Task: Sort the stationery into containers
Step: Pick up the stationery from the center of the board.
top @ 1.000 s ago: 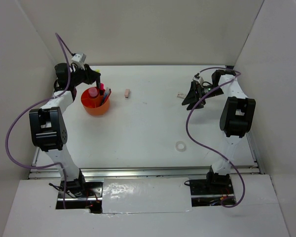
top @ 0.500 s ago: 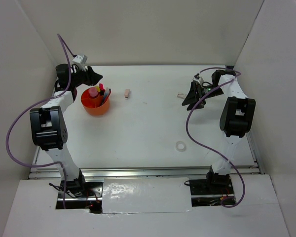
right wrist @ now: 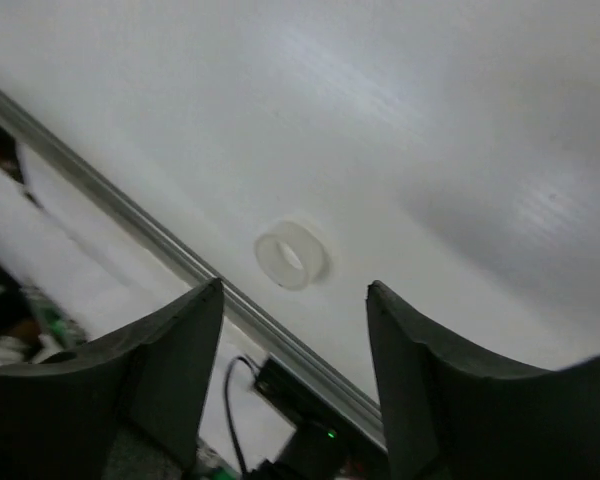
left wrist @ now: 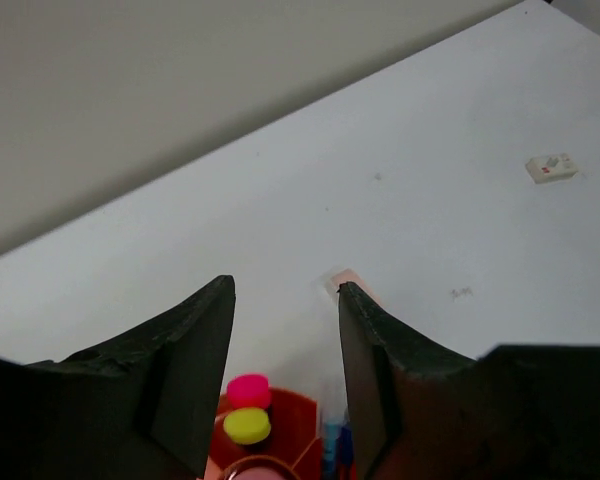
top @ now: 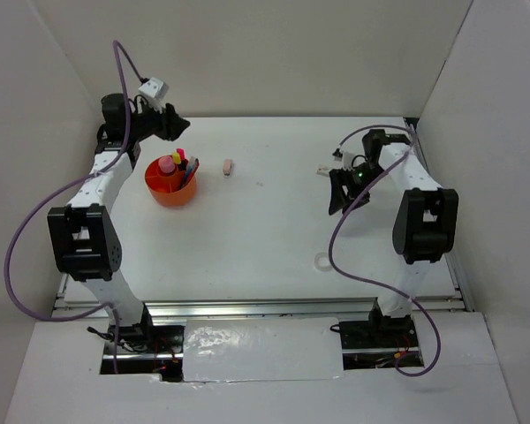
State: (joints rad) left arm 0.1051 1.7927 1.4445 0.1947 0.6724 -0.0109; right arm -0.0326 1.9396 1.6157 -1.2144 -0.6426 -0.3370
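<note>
Upper left of the overhead view, the orange tub stands on the table. A glue stick with a pink cap stands upright in it, beside a few pens and highlighters that are too small to tell apart. A pink eraser lies near the tub's right side, apart from it. A white eraser lies well to the right, at the upper right of the table. The tape ring lies flat at the lower right, near the front rail.

Above the tub's far side hangs the left gripper, clear of the rim. In its wrist view the jaws stand partly apart with nothing between them, and pink and yellow caps show in the tub below.

Between the white eraser and the tape ring hangs the right gripper, off the table. In its wrist view the jaws stand wide and empty, with the ring showing on the table through the gap.
</note>
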